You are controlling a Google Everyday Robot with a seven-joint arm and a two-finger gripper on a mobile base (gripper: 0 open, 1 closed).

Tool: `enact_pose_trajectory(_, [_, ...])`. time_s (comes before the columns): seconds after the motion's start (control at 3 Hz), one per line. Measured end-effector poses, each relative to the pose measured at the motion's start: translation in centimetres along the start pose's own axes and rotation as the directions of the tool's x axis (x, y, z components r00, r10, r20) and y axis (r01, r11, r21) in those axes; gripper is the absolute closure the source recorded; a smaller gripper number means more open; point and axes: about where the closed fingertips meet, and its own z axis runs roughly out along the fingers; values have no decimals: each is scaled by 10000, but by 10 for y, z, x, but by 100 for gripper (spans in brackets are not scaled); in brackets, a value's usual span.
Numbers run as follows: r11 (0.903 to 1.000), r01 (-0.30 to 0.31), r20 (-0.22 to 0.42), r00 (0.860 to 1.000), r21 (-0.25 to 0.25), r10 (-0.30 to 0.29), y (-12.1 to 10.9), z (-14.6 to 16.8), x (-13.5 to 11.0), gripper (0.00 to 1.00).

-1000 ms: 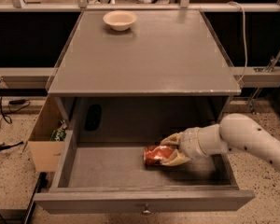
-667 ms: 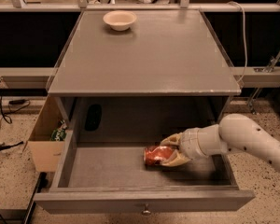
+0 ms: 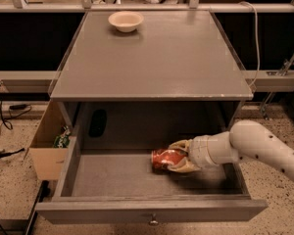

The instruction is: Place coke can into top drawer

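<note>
The coke can [image 3: 165, 159], red-orange and dented, lies on its side on the floor of the open top drawer [image 3: 112, 177], right of the middle. My gripper [image 3: 179, 157] reaches into the drawer from the right on a white arm. Its cream fingers [image 3: 182, 167] are opening around the can's right end, one above and one below. The drawer is pulled far out of the grey cabinet, and its front panel has a small round metal knob [image 3: 152, 221].
A cream bowl [image 3: 126, 20] stands at the back left of the cabinet top [image 3: 152, 58]. A brown cardboard box [image 3: 48, 146] with green items sits on the floor to the left of the drawer. Cables lie on the floor at far left.
</note>
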Motion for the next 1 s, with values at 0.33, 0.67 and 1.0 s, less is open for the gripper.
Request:
enact_pose_trajectory(0.33, [10000, 0, 1, 10000, -1, 0, 0, 0, 0, 9])
enact_pose_trajectory(0.67, [10000, 1, 2, 10000, -4, -1, 0, 0, 0, 0])
enact_pose_trajectory(1.0, [10000, 1, 2, 10000, -4, -1, 0, 0, 0, 0])
